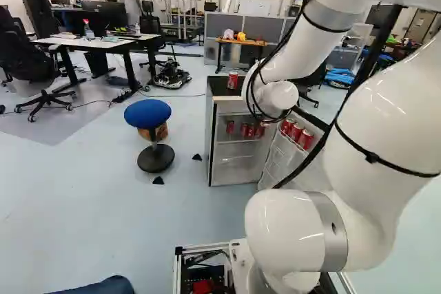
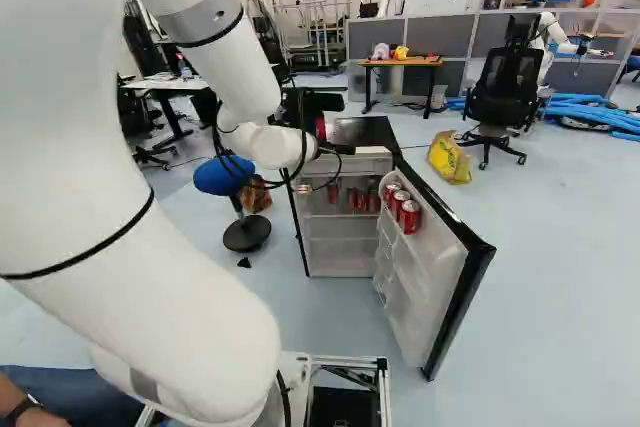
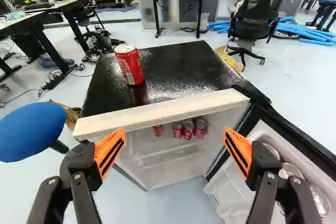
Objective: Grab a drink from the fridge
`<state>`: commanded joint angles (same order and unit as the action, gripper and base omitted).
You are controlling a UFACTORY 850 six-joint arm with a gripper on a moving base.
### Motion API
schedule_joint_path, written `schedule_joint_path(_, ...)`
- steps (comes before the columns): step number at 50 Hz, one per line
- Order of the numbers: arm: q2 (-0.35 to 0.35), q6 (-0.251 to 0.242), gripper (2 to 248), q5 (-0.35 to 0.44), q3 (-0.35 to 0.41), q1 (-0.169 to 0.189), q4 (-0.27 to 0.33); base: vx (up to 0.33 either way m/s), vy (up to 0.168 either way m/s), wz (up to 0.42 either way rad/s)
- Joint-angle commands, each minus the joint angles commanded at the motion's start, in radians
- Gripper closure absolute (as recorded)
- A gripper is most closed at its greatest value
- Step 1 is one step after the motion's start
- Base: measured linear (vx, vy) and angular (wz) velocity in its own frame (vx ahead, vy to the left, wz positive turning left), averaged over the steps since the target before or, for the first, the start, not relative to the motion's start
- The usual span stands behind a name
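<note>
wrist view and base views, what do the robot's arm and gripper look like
The arm is glossy white with rounded joints and silvery-grey bands; thin black straps ring its links, and black cables run along it, looping near the wrist. The gripper is black, with two jointed fingers, visible round screws and ribbed orange pads.

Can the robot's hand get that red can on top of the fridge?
Probably yes. The hand is open, and nothing seems to stand between it and the red can on the fridge.
</note>
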<state>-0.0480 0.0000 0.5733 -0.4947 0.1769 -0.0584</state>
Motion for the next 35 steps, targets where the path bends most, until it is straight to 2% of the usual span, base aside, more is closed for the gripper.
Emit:
schedule_joint_path(17, -0.058, 0.0, 3, -0.035, 0.013, 0.062, 0.0, 0.0, 0.0, 0.0)
schedule_joint_path(35, -0.077, 0.0, 3, -0.064, -0.011, 0.122, 0.0, 0.0, 0.0, 0.0)
